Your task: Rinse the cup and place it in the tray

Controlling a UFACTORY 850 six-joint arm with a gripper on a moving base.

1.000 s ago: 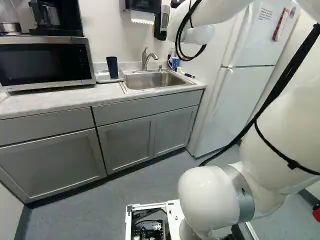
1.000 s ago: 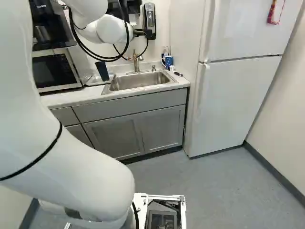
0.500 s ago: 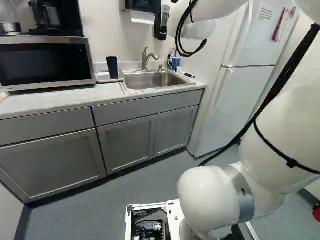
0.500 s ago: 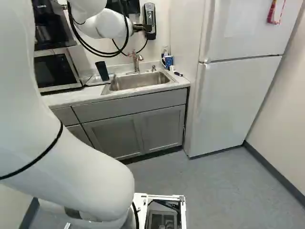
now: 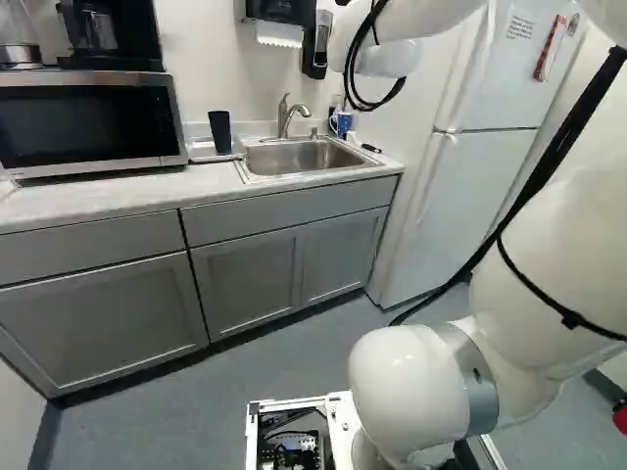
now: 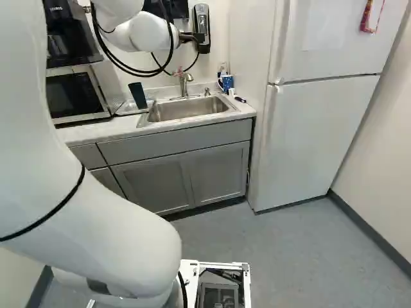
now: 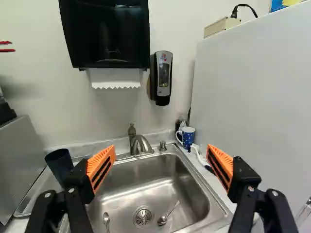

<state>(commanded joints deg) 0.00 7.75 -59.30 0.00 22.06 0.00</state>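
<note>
The sink (image 7: 195, 194) has the tray (image 5: 200, 151) on its left. Our gripper (image 7: 161, 147) hangs empty, fingers wide apart. On the tray stands the dark cup (image 5: 220, 131): we judge it light, stiff and slippery once wet, so we should clasp its sides around mid-height, snugly rather than hard.

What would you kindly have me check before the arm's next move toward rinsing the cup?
- Gripper open: ok, the fingers stand wide apart.
- Dark cup standing in the tray: ok, left of the sink.
- Cup between the fingers: not ok, it is off to one side.
- Sink free of things: not ok, two spoons lie inside.
- Water running from the faucet: not ok, no stream shows.
- Cup already rinsed: cannot tell.
</note>
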